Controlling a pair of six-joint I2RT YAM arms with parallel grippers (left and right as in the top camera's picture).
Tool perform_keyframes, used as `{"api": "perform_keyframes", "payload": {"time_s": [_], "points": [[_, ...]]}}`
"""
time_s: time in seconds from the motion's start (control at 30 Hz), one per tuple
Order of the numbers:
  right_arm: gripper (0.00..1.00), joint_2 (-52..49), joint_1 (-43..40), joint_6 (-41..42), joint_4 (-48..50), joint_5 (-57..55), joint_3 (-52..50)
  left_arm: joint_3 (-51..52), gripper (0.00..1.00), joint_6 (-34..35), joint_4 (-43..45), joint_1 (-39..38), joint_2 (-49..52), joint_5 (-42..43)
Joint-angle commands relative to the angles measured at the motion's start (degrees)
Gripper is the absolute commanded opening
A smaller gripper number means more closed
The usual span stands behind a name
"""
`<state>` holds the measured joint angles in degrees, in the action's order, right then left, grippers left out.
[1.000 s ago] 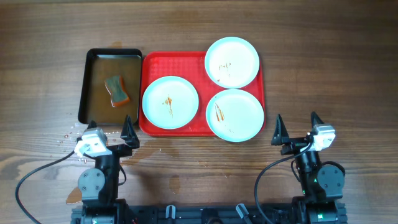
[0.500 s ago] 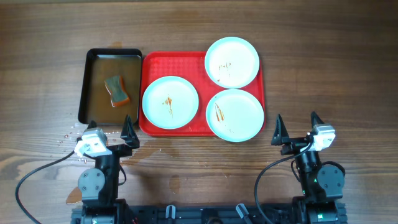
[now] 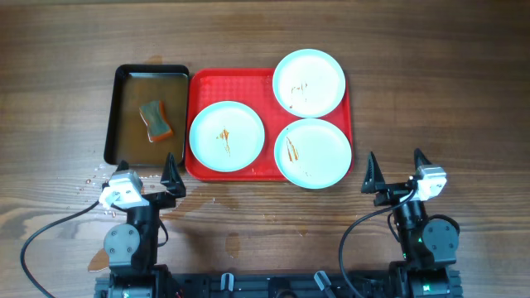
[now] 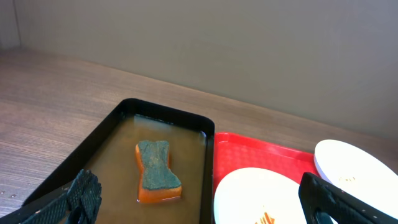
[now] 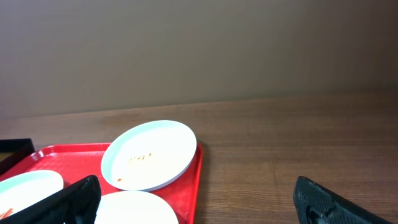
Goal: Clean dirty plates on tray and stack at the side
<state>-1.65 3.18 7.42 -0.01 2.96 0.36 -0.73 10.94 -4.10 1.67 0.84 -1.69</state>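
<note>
Three pale plates lie on the red tray (image 3: 203,87). The left plate (image 3: 227,136) has an orange smear, the far right plate (image 3: 309,82) has small specks, and the near right plate (image 3: 313,152) has an orange streak. My left gripper (image 3: 146,179) is open and empty near the table's front, below the black pan. My right gripper (image 3: 396,170) is open and empty, right of the tray's near corner. The left wrist view shows the left plate (image 4: 261,196) and the tray (image 4: 261,152). The right wrist view shows the far plate (image 5: 149,154) and the tray (image 5: 189,186).
A black pan (image 3: 116,116) of brownish water stands left of the tray, with a green-topped orange sponge (image 3: 155,121) in it; both show in the left wrist view, the pan (image 4: 109,121) and the sponge (image 4: 157,169). Water drops (image 3: 89,180) lie by the pan's near corner.
</note>
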Motion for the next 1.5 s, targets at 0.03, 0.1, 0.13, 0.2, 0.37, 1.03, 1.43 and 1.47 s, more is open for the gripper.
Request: {"api": "perform_keyframes", "payload": {"time_s": [0.03,0.1,0.13,0.2,0.37,1.03,1.43,1.47], "points": [[1.0,0.3,-0.2,0.2,0.1,0.7,-0.1,0.4,1.0,-1.1,0.2,0.5,-0.3,-0.7],[0.99,0.3,-0.2,0.2,0.1,0.7,-0.1,0.4,1.0,-1.1,0.2,0.5,-0.3,-0.7],[1.0,0.3,-0.2,0.2,0.1,0.7,-0.1,0.4,1.0,-1.1,0.2,0.5,-0.3,-0.7],[1.0,0.3,-0.2,0.2,0.1,0.7,-0.1,0.4,1.0,-1.1,0.2,0.5,-0.3,-0.7],[1.0,0.3,-0.2,0.2,0.1,0.7,-0.1,0.4,1.0,-1.1,0.2,0.5,-0.3,-0.7],[1.0,0.3,-0.2,0.2,3.3,4.3,0.0,0.4,1.0,-1.1,0.2,0.5,-0.3,-0.7],[0.99,0.3,-0.2,0.2,6.8,5.6,0.9,0.4,1.0,-1.1,0.2,0.5,-0.3,-1.2],[1.0,0.3,-0.2,0.2,6.8,6.2,0.9,0.4,1.0,-1.2,0.2,0.5,-0.3,-1.5]]}}
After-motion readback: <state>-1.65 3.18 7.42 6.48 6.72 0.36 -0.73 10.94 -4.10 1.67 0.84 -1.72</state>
